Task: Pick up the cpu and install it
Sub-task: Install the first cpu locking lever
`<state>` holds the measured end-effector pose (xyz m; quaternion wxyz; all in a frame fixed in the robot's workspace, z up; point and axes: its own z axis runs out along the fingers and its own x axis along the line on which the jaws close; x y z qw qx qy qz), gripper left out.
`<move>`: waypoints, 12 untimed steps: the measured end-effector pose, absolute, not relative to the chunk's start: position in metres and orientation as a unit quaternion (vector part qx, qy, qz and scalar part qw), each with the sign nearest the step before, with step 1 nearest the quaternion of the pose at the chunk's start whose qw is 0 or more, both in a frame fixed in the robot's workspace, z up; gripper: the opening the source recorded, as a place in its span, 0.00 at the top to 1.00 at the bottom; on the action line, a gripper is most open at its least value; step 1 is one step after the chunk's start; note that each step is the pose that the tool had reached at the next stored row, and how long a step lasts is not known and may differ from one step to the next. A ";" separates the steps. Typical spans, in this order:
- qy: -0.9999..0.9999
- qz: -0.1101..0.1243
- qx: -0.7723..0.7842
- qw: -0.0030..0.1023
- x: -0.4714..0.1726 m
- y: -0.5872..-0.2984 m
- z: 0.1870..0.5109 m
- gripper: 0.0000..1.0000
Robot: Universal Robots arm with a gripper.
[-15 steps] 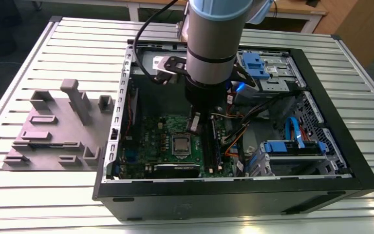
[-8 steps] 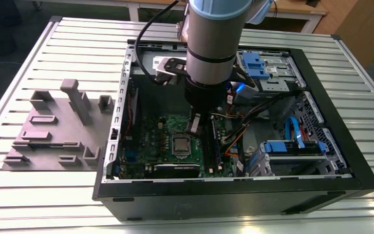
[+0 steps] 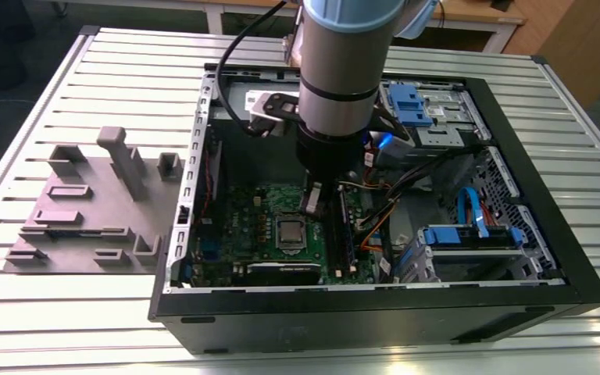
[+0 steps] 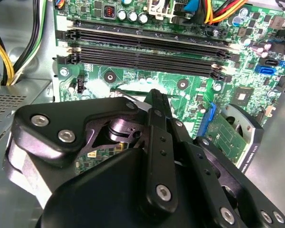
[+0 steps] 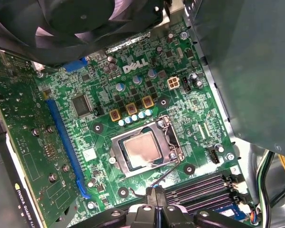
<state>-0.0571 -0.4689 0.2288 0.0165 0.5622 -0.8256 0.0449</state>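
Observation:
The cpu (image 5: 141, 151) is a small silvery square lying flat inside the dark socket frame (image 5: 115, 143) of the green board. It also shows in the exterior view as a pale square cpu (image 3: 291, 233) mid-board. My gripper (image 3: 316, 200) hangs inside the open computer case, just above the board and beside the socket, near the memory slots (image 4: 147, 45). Its fingertips (image 5: 154, 194) sit pressed together with nothing between them. In the second wrist view the black gripper (image 4: 156, 97) points at the board and its body hides the socket.
The black computer case (image 3: 383, 308) lies open on a slatted metal table. A fan (image 5: 85, 21) and a graphics card (image 5: 19, 156) flank the socket. Cables (image 3: 383, 223) and blue drive brackets (image 3: 467, 234) fill the exterior view's right. A grey fixture (image 3: 87, 207) stands outside the case.

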 end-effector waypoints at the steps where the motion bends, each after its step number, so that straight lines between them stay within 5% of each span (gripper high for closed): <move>1: -0.826 0.045 0.562 0.016 -0.057 -0.469 0.229 0.90; 12: -0.826 0.045 0.562 0.016 -0.058 -0.470 0.225 0.90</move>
